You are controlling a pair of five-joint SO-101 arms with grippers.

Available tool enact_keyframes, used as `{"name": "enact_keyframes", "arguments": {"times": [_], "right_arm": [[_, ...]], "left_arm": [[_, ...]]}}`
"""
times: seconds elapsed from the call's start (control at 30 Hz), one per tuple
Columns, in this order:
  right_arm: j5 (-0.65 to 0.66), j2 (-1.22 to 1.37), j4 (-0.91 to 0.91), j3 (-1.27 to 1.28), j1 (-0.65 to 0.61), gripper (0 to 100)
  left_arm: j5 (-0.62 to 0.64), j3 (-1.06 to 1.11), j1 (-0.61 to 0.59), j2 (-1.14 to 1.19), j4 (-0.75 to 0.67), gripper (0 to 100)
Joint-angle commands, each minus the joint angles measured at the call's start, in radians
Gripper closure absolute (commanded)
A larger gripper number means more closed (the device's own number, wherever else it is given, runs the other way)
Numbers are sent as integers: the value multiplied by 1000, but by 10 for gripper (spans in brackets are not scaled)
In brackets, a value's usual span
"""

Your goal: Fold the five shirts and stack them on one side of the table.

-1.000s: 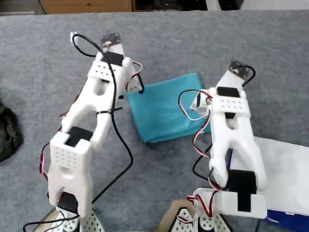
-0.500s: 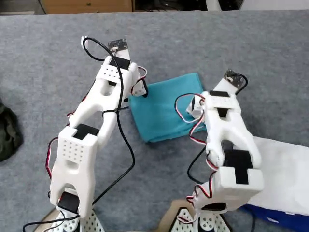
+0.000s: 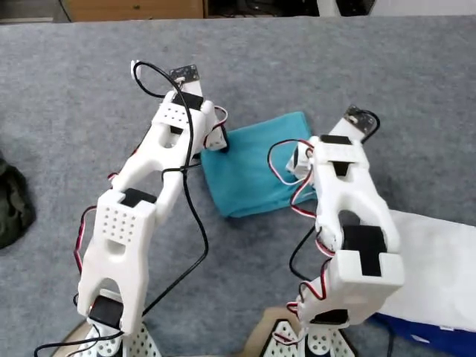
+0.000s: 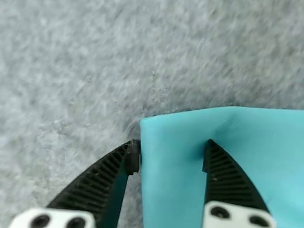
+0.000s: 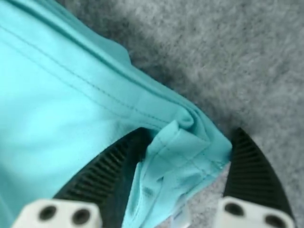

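Teal shirt (image 3: pixel 256 167) lies folded into a flat rectangle at the middle of the grey table (image 3: pixel 74 97), between the two arms. Its long axis runs across the table from left to right, slightly tilted, so that its right end sits a little farther from the arms' bases than its left end.

We see the left arm (image 3: pixel 149 171) stretched forward from its base at the near edge and leaning rightward, its wrist bent down over the shirt's far left corner. The left gripper (image 4: pixel 171 152) is parted moderately wide astride that corner. One finger (image 4: pixel 114 173) is over the bare table just beside the shirt's edge, the other finger (image 4: pixel 223 173) is over the teal cloth, and nothing is pinched between them. The right arm (image 3: pixel 346 193) reaches forward from its base and leans slightly leftward, its wrist down over the shirt's right edge. The right gripper (image 5: pixel 190 140) is also spread, straddling a bunched, stitched fold of the teal shirt; we cannot tell whether its fingers touch the cloth.

We count four pieces of cloth: one dark bundle (image 3: pixel 11 201) crumpled at the table's left edge, the one teal shirt in the middle, one white cloth (image 3: pixel 439 260) lying flat at the near right, and one blue cloth (image 3: pixel 424 331) showing from under it. We count two arms and two grippers
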Motion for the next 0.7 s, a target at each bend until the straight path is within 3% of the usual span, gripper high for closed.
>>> {"name": "enact_keyframes", "arguments": {"times": [0.0, 0.53, 0.67], "right_arm": [[-15, 27, 0, -12, -70, 731], [-84, 22, 8, -77, -122, 731], [-84, -15, 44, -101, -150, 731]], "left_arm": [[8, -40, -6, -1, -12, 771], [8, -51, -6, 5, -26, 773], [6, -51, -6, 7, -26, 842]]}}
